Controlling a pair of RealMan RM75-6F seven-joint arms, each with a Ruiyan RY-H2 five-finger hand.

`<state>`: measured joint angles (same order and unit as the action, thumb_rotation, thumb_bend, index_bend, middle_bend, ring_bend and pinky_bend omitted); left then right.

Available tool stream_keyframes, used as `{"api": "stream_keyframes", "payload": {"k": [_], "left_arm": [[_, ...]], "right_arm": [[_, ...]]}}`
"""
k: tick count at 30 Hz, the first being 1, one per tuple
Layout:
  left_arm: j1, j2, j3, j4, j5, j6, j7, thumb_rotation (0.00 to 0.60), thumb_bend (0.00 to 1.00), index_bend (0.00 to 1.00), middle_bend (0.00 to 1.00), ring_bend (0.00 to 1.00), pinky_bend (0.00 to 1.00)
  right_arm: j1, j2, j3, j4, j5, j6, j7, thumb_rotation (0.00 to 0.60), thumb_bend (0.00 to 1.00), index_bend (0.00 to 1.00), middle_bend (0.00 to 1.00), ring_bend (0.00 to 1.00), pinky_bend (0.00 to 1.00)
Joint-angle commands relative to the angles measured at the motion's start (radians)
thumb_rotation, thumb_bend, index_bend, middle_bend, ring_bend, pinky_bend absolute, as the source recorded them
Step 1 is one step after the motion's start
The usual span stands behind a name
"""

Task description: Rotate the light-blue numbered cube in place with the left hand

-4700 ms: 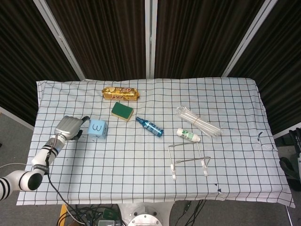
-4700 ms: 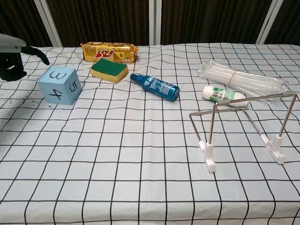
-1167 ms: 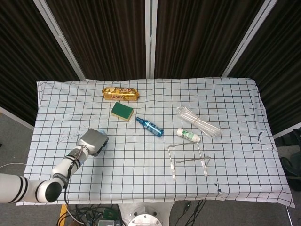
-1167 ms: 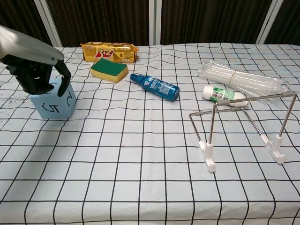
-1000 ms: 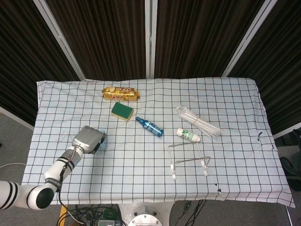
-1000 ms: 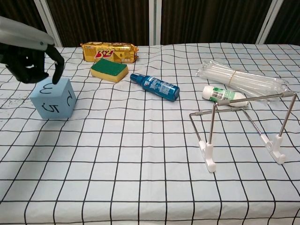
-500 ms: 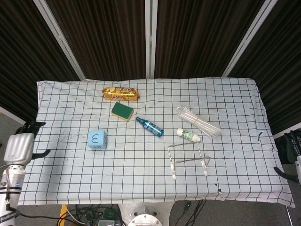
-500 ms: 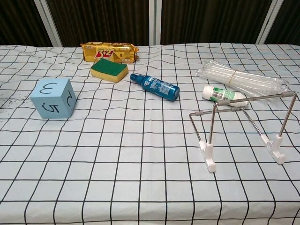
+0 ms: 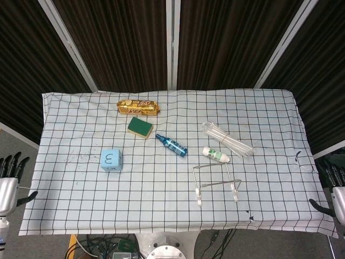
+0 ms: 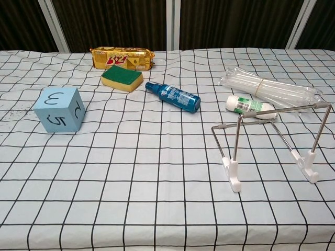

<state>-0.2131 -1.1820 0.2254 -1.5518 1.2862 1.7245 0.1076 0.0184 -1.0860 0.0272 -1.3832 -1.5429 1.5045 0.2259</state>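
On the checked tablecloth (image 10: 157,209) you have a gold snack packet (image 10: 123,58) at the back, a green-and-yellow sponge (image 10: 122,78) just before it, a blue spray bottle (image 10: 173,96), a bundle of clear straws (image 10: 269,88), a small white bottle (image 10: 249,106) and a wire stand (image 10: 269,144).

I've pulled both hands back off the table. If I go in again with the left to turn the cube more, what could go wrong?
The light-blue numbered cube stands free near the table's left side, so a sideways push from the left hand may slide it rather than turn it. The green sponge and the blue spray bottle lie behind and to its right; an overshooting sweep could knock them. The checked cloth shows wrinkles and might bunch under dragging fingers.
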Motion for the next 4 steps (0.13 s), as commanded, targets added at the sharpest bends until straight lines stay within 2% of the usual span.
{"api": "stream_keyframes", "payload": {"k": [1,4], "left_arm": [[0.031,-0.014,0.001,0.032,0.030,-0.014,-0.025,0.596,0.00,0.11,0.01,0.00,0.02],[0.057,-0.020,-0.005,0.053,0.051,-0.026,-0.055,0.597,0.00,0.11,0.01,0.00,0.02]], "right_arm": [[-0.001,-0.008,-0.001,0.001,0.004,-0.002,-0.013,0.600,0.08,0.00,0.00,0.00,0.00],[-0.004,-0.010,0.003,-0.004,0.013,0.000,-0.031,0.600,0.08,0.00,0.00,0.00,0.00]]}}
